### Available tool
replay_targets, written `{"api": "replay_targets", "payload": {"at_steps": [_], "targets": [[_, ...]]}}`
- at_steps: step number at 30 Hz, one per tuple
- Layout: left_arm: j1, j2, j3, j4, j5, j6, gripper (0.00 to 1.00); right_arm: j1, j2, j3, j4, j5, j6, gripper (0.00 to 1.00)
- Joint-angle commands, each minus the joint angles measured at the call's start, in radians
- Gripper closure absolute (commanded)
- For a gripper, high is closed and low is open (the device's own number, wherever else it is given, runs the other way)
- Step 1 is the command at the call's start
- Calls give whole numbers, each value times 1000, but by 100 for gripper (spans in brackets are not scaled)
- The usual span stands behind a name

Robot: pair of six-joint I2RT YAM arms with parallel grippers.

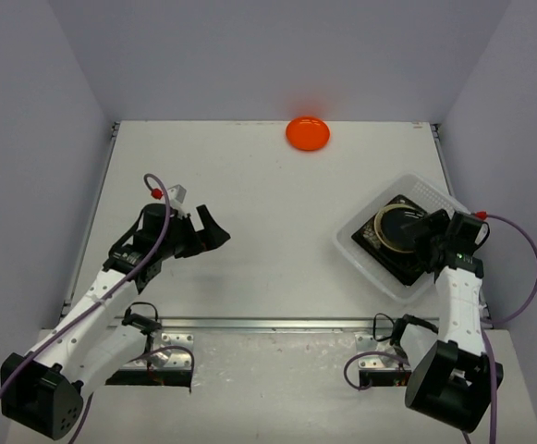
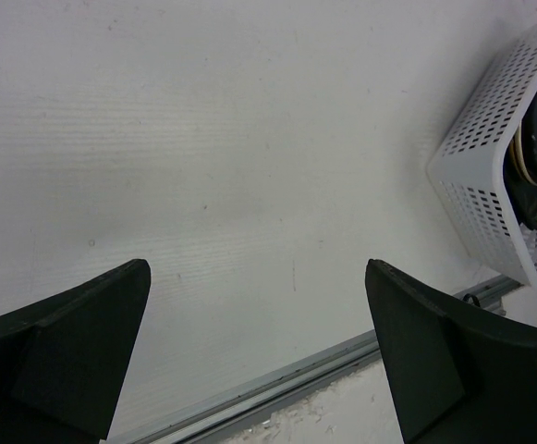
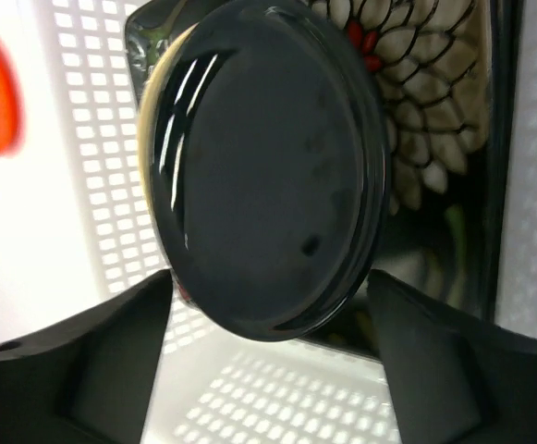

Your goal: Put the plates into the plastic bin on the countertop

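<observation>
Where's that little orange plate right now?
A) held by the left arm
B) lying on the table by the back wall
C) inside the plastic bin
B: the orange plate lies alone at the far edge of the countertop, well apart from the plastic bin.

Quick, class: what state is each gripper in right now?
Left gripper: open, holding nothing.
Right gripper: open, above the dark round plate in the plastic bin, not gripping it.

orange plate: plain orange | round plate: glossy dark | square plate: black, white petals | bin: white
</observation>
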Motion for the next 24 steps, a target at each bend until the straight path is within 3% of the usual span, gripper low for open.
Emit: {"api": "replay_targets", "payload": {"at_steps": [1, 9, 10, 12, 14, 19, 24], "targets": [[4, 28, 11, 46, -2, 21, 0, -2, -58, 42, 18, 41, -23, 1], [2, 186, 44, 207, 0, -96, 0, -3, -103, 192, -84, 28, -129, 1], [2, 208, 47, 232, 0, -106, 0, -2, -102, 192, -73, -31, -144, 1], [2, 278, 52, 344, -3, -168, 0, 1, -95, 164, 36, -345, -148, 1], [2, 382, 75, 483, -8, -280, 0, 94, -73, 107, 149, -573, -116, 1], [-1, 677, 250, 575, -6, -392, 0, 433, -40, 193, 48, -436, -249, 1], [-10, 871, 382, 673, -3, -467, 0, 526, -15, 197, 89, -446, -232, 1]]}}
